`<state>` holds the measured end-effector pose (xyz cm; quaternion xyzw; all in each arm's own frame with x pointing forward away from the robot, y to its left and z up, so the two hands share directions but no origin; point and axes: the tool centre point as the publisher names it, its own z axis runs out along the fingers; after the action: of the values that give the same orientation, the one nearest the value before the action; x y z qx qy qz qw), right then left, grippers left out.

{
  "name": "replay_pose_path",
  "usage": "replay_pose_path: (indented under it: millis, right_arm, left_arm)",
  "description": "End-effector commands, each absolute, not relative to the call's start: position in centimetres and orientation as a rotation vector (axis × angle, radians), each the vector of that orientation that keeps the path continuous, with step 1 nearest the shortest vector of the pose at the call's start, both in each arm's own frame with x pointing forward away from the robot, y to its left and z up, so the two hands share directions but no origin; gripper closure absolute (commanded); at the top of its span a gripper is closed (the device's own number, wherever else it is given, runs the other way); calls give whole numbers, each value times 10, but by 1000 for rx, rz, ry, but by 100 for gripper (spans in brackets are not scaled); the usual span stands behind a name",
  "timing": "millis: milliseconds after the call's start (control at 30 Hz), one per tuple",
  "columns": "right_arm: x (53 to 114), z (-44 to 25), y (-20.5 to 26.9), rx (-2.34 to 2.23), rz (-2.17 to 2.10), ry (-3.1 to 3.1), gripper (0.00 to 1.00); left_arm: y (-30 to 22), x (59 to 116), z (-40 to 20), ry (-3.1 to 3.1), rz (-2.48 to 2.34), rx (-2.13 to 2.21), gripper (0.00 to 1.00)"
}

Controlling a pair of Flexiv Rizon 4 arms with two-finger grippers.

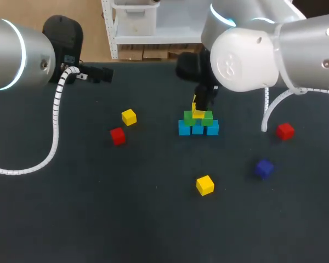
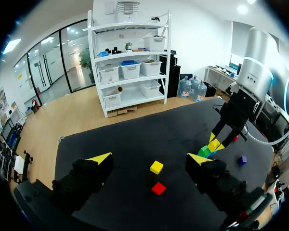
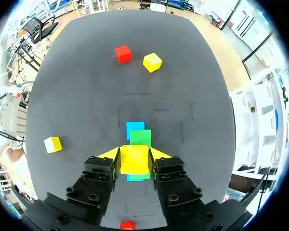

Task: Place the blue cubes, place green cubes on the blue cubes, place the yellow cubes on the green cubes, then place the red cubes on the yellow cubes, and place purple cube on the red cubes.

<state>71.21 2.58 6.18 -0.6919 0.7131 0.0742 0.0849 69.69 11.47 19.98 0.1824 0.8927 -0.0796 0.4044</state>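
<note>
The right end effector (image 3: 135, 155) holds a yellow cube (image 3: 134, 160) just above the green cubes (image 1: 189, 118), straight below it; the left end effector (image 2: 149, 159) gapes wide, well apart.

left arm (image 1: 16, 52) is showing smooth silver-grey casing, pale blue ring glowing | white coiled cable (image 1: 56, 118) is running from its black wrist | right arm (image 1: 252, 52) is showing rounded white-grey shell, small dark screws, white coil (image 1: 270, 109) | left gripper (image 2: 149, 158) is showing black blocky fingers, yellow wedge tips | right gripper (image 3: 135, 156) is showing the same, plus round screw heads
</note>
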Motion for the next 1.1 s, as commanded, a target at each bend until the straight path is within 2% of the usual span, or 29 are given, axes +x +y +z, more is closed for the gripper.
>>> replay_pose_path:
  millis: [33, 300, 500, 600, 700, 833, 867, 933, 1000, 1100]
  right_arm:
    - [715, 60, 25, -2064, 228, 2130, 100]
    - [717, 59, 25, -2053, 233, 2134, 100]
    - [718, 58, 26, -2050, 225, 2138, 89]
    - [718, 57, 26, -2048, 218, 2141, 73]
    - [719, 56, 25, -2047, 213, 2143, 69]
    - [719, 55, 25, -2046, 199, 2144, 53]
    - [719, 55, 25, -2047, 198, 2144, 45]
    - [719, 55, 25, -2047, 194, 2143, 15]
    - [719, 55, 25, -2048, 192, 2142, 0]
    - [719, 56, 25, -2046, 190, 2139, 0]
  left_arm:
    - [116, 697, 200, 2254, -204, 462, 0]
    - [116, 697, 200, 2254, -204, 462, 0]
    - [116, 697, 200, 2254, -204, 462, 0]
    - [116, 697, 200, 2254, -204, 462, 0]
    - [116, 697, 200, 2254, -204, 462, 0]
    - [116, 697, 200, 2254, -204, 462, 0]
    - [116, 697, 200, 2254, -204, 462, 0]
    - [116, 697, 200, 2254, -204, 462, 0]
    - [116, 697, 200, 2254, -204, 462, 0]
    - [116, 697, 200, 2254, -204, 462, 0]
